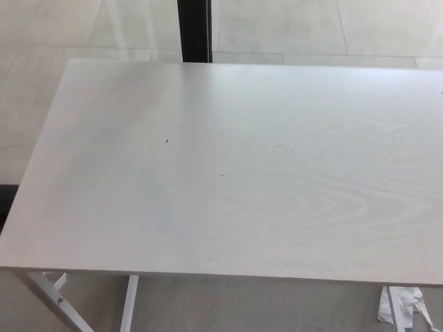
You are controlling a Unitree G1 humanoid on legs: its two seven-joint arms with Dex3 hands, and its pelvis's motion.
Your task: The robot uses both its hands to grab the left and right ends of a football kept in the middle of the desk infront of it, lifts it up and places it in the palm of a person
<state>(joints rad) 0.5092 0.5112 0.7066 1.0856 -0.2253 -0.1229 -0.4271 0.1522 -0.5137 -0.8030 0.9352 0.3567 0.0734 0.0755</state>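
A: Football — where is it in the head view?

B: Nowhere that shows. The desk (pixel 228 173) fills most of the view, pale wood grain, with only a few tiny dark specks on the top. The middle, where the ball should sit, carries nothing.

A: So which way does it point, and how does its long axis lie?

B: That cannot be told; there is no ball to read an axis from.

A: And the hands?

B: Neither the left hand nor the right hand shows, no forearm either, so how far open they are and whether they hold anything cannot be told. No person's palm appears.

A: How far along, then?

B: Hard to judge. Either the ball is not yet set out, or it is beyond the picture's edge. Grab, lift and handover are none of them shown.

A: Anything else?

B: A dark post (pixel 194 31) behind the far edge, white desk legs (pixel 48 297) below the near edge, and crumpled white scrap (pixel 405 306) on the floor at lower right.
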